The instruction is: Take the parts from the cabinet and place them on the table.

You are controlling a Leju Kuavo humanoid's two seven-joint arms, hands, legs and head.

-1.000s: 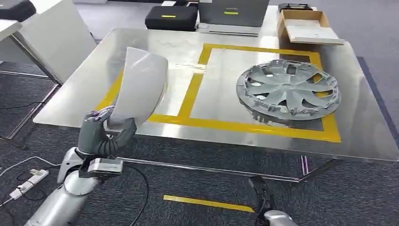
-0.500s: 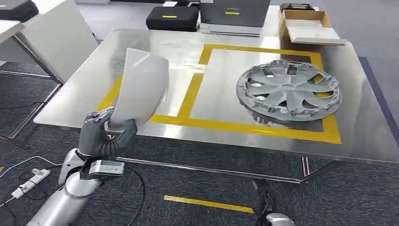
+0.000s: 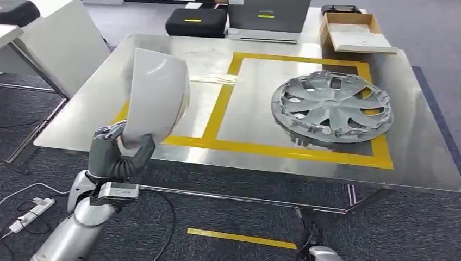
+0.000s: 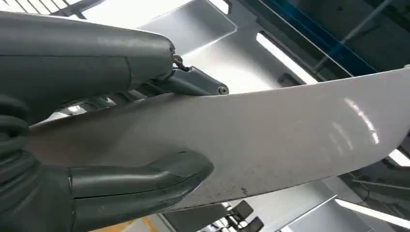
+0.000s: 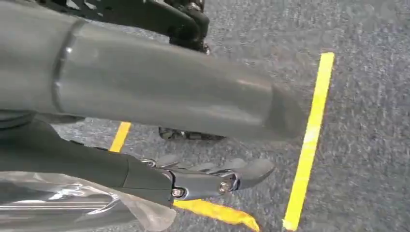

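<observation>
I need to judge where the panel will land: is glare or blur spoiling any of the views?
Head view: sharp, but the steel table is mirror-like, with a bright streak by the yellow tape near the white panel held by the left hand. Left wrist view: ceiling lights blow out behind the panel. Right wrist view: right hand and carpet look soft.

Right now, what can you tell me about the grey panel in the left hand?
The curved panel is pale grey, smooth and glossy, plastic by its look, thin and bowed like a shell. The left hand grips its lower end, thumb on one face, fingers on the other. It stands nearly upright over the steel table's near-left edge, not touching it.
</observation>
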